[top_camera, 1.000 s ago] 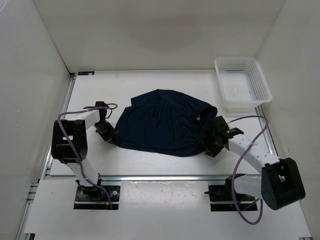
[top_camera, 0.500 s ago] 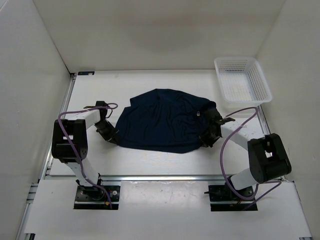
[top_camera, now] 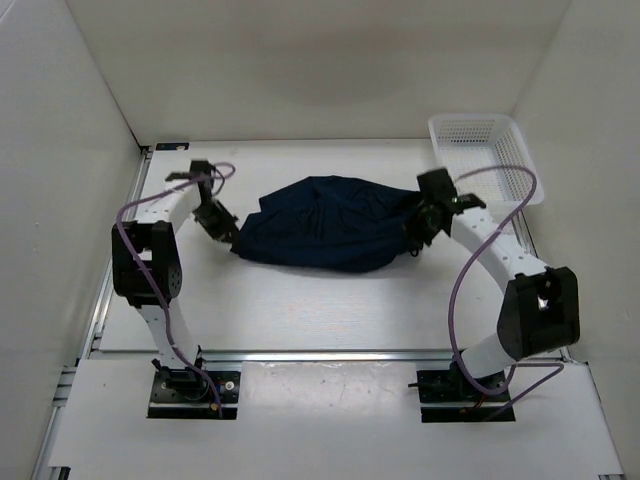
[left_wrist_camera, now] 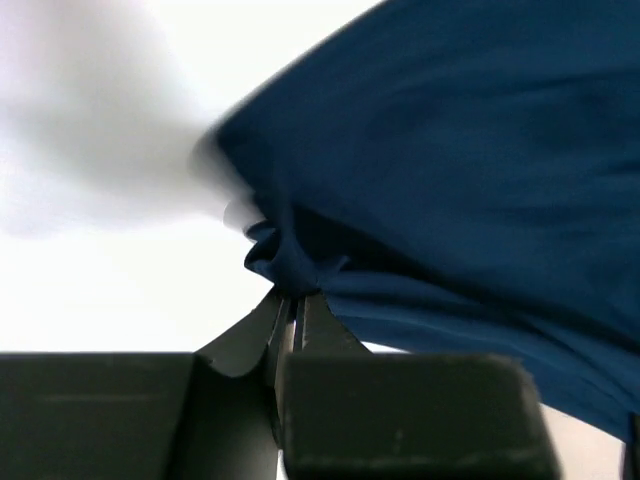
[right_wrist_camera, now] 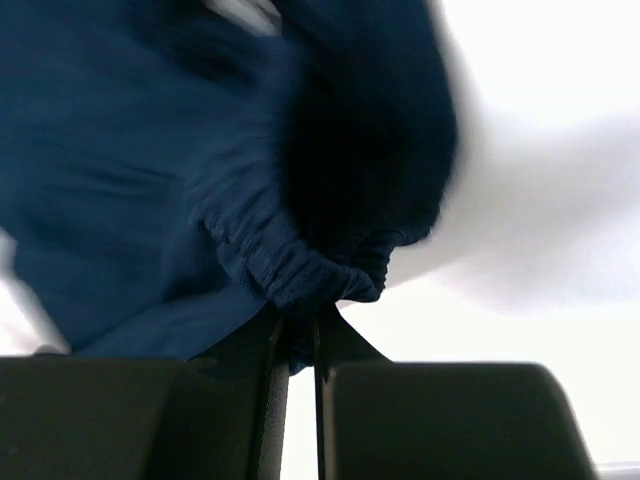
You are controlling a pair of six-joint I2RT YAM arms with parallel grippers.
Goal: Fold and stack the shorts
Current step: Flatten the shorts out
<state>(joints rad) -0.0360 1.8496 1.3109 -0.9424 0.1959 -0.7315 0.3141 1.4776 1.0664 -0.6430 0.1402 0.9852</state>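
The shorts lie bunched across the middle of the table, spanning the gap between the two arms.

- The left end effector is pressed together, pinching a gathered fold at the left edge of the shorts.
- The right end effector is pressed together, pinching the ruffled hem at the right edge.

A white mesh basket stands at the far right corner of the table, near the right arm's wrist and apart from the fabric.
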